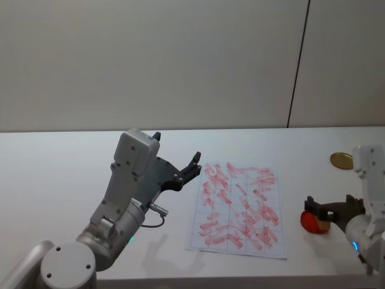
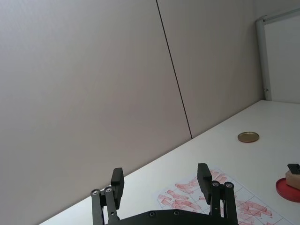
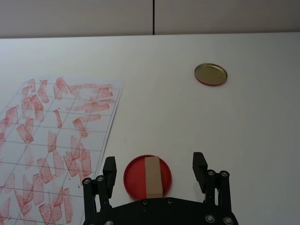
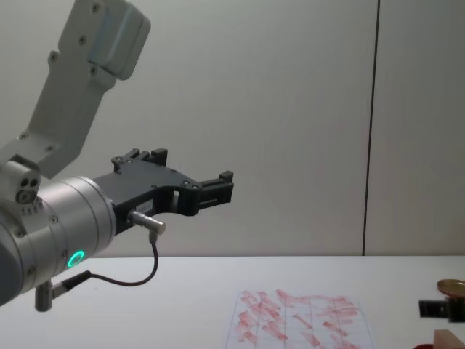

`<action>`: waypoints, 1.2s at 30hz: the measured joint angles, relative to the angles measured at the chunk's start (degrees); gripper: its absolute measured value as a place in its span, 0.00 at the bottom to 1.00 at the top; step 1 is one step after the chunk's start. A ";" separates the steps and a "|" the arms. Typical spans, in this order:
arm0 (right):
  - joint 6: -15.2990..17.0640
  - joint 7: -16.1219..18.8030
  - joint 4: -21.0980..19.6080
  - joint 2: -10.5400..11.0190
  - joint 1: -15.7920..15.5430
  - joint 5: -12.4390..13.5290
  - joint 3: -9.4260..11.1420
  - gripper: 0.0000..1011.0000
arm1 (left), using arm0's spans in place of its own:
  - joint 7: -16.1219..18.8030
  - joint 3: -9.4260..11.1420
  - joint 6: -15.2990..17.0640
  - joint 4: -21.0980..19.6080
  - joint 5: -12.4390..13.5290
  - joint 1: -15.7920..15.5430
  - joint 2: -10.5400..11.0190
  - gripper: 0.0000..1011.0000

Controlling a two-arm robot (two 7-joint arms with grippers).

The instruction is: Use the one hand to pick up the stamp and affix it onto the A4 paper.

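While the stamp point(image 3: 153, 177) sits lined up between its fingers point(image 3: 109, 169), the right claw point(image 3: 154, 165) gapes, empty

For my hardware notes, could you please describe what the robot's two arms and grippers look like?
The left gripper and right gripper are both black, with two fingers. The left arm has a silver wrist with a green light ring, a pale-grey upper link and a looping black cable. The right wrist is rounded, pale grey.
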 joint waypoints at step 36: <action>-2.02 2.80 14.04 -2.77 5.99 -2.99 -0.32 0.44 | 0.00 0.00 0.00 0.00 0.00 0.00 0.00 0.98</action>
